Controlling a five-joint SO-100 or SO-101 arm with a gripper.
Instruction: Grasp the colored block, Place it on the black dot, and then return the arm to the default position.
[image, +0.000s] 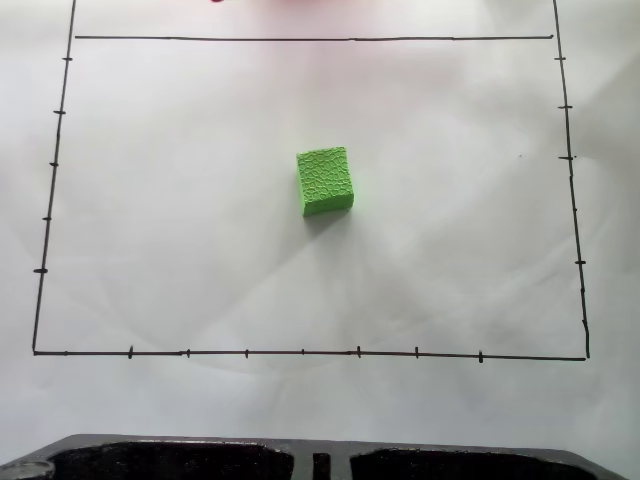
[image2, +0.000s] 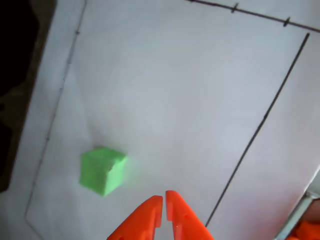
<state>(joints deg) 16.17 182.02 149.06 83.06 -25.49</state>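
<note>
White paper (image2: 175, 100), green block (image2: 102, 170) left of hand (image2: 164, 200) — apart

The colored block (image: 325, 180) is showing bright green in the fixed view, with a bumpy pattern of tiny cracks all over its top, and it is looking a paler, softer green in the wrist view. The paper (image: 200, 200) under it is glowing white, with thin black lines (image: 300, 352) and little black tick marks running around it like a frame. The gripper (image2: 164, 199) is shining bright orange-red in the wrist view.
</note>
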